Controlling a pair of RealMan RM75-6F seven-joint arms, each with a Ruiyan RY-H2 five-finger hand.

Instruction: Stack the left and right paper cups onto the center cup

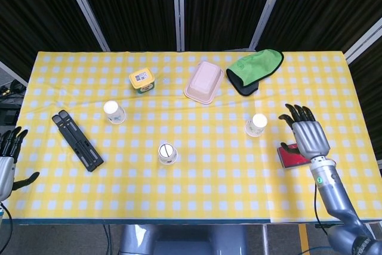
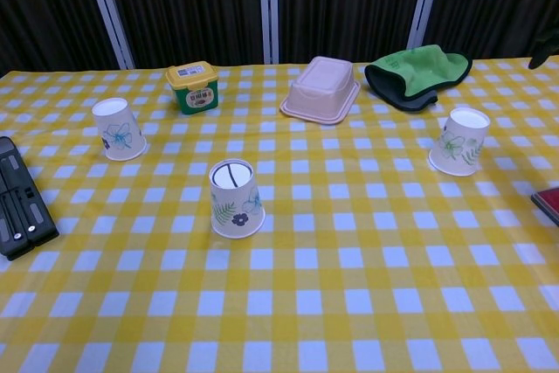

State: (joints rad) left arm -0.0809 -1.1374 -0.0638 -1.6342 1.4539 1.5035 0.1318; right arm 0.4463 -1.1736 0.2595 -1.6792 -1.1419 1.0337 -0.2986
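Three upside-down paper cups with floral prints stand on the yellow checked table. The left cup (image 1: 114, 112) (image 2: 118, 128) is near the back left, the center cup (image 1: 168, 153) (image 2: 236, 199) is nearest me, and the right cup (image 1: 256, 125) (image 2: 459, 141) stands to the right. My right hand (image 1: 305, 133) is open with fingers spread, raised over the table a short way right of the right cup, above a red card. My left hand (image 1: 7, 158) is open at the far left edge, off the table. In the chest view only a dark fingertip (image 2: 550, 44) shows at the right edge.
A black folded stand (image 1: 77, 140) (image 2: 19, 209) lies at the left. A yellow-green tub (image 1: 142, 80) (image 2: 194, 86), a pink lidded box (image 1: 204, 82) (image 2: 321, 88) and a green glove (image 1: 255, 70) (image 2: 417, 74) sit along the back. A red card (image 1: 289, 157) lies under my right hand.
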